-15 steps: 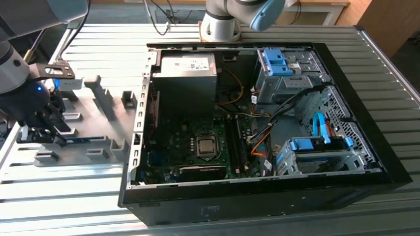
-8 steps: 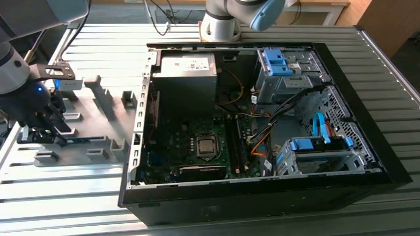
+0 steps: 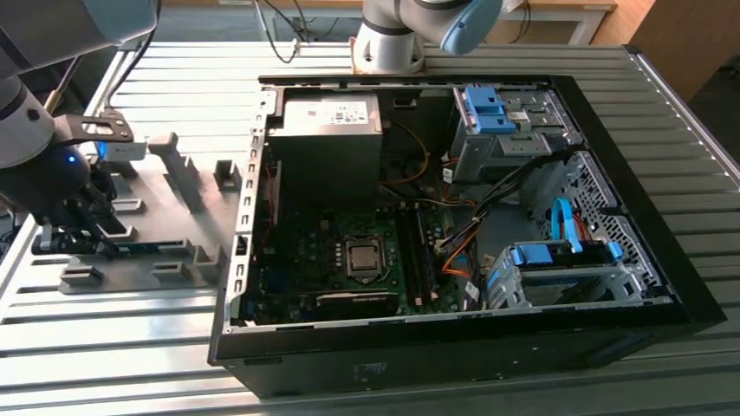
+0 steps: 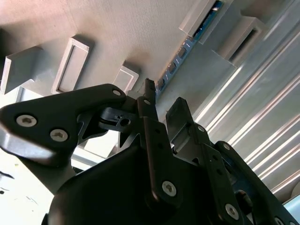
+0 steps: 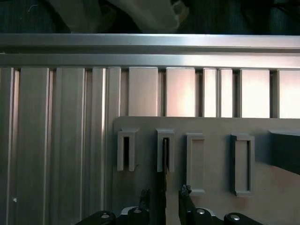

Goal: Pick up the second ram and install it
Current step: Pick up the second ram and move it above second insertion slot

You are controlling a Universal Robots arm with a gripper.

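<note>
The long, thin blue-green circuit-board stick, the second ram [image 4: 185, 45], stands on edge in the slots of the grey plastic slotted holder [image 5: 211, 124]. The holder lies on the ribbed aluminium table [image 3: 116, 364], to the exterior view's left of the open black computer case [image 3: 682, 295]. The ram's long axis runs along the holder toward that case. The black gripper [image 5: 165, 191] hangs directly over it with its fingers [image 5: 185, 190] partly closed. One finger sits on each flank of the board with gaps showing, so their closing line crosses the stick's flat faces. Nothing is pinched.
</note>
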